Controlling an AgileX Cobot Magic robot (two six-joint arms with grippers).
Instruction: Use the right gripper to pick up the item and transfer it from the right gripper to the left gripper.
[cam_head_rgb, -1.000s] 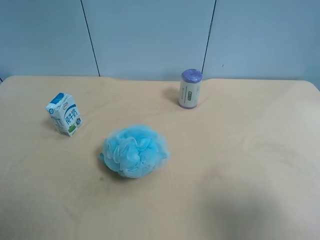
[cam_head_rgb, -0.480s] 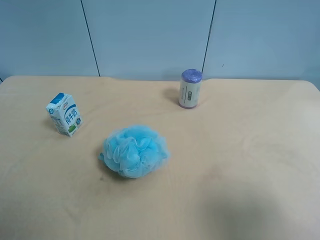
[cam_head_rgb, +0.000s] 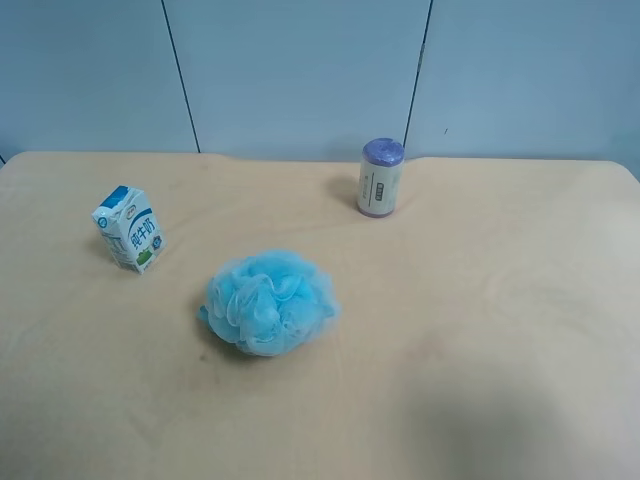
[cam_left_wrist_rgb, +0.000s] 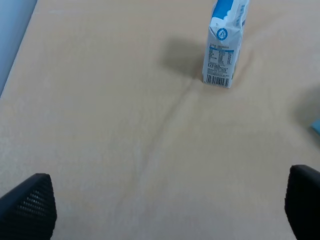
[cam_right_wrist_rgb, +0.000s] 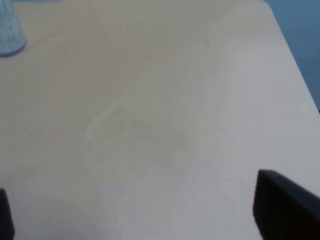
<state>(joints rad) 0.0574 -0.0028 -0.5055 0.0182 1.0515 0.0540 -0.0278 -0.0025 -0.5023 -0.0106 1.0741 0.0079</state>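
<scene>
Count: you have one milk carton (cam_head_rgb: 128, 228), one blue bath sponge (cam_head_rgb: 269, 301) and one purple-topped cylinder (cam_head_rgb: 381, 178), all on one tan table (cam_head_rgb: 480, 330). Two grippers, seen only in their own wrist views; no arm shows in the exterior high view.

Writing, carton: large blue Chinese characters run down the front face in the exterior high view. The left wrist view shows a barcode low on the side panel, small print above it too fine to read, and a round blue emblem near the gable. No brand name legible to you.

Writing, cylinder: a pale label with a dark block on its side; text too small to read.

Carton pose: upright on its base, long axis vertical, gabled top up. The barcode side faces the left gripper.

Carton place: standing ahead of the left gripper (cam_left_wrist_rgb: 170, 207), a little toward one finger's side, well apart from both fingertips. It does not appear in the right wrist view.

Left gripper: fingers spread wide, one dark tip (cam_left_wrist_rgb: 30, 205) at each lower corner of its view, bare table between them, nothing held.

Right gripper (cam_right_wrist_rgb: 145, 212): jaws apart, dark tips (cam_right_wrist_rgb: 285, 205) at the view's lower edges, only bare table between them, nothing held. The cylinder's base (cam_right_wrist_rgb: 10, 30) sits far ahead and off to one side.

Sponge place: a sliver of blue (cam_left_wrist_rgb: 316, 126) at the edge of the left wrist view, off to the side of the left gripper.
</scene>
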